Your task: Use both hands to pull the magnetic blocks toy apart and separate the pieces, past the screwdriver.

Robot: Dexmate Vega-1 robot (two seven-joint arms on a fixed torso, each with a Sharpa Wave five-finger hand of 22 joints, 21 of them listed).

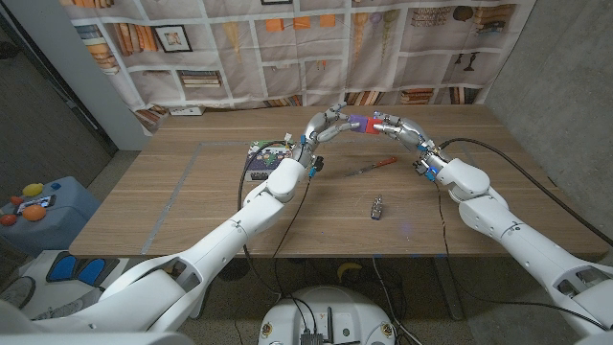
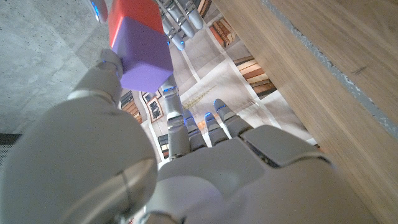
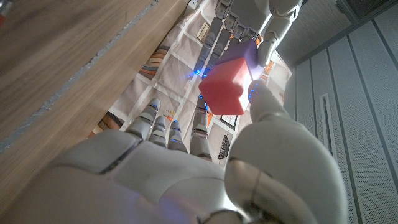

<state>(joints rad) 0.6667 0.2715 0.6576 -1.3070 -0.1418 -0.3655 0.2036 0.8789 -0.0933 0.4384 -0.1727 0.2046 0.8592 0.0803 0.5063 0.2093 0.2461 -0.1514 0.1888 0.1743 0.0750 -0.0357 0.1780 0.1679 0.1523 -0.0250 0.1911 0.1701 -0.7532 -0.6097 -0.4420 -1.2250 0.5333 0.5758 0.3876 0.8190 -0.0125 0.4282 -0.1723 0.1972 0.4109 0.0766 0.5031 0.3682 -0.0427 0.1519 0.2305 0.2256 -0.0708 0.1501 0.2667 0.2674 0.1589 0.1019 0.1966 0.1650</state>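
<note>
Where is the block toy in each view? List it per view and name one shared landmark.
Head view: the block toy is top centre, held above the table between the left hand and right hand.
Left wrist view: upper left, purple end nearest.
Right wrist view: upper centre, red end nearest.
Shared landmark: the bookshelf-print backdrop.

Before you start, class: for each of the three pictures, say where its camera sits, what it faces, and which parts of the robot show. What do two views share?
Head view: on the robot's head, looking down at the wooden table; both arms, left hand, right hand, screwdriver.
Left wrist view: along the left hand's back toward the purple block.
Right wrist view: along the right hand's back toward the red block.
Shared: both wrist views show the joined blocks.
</note>
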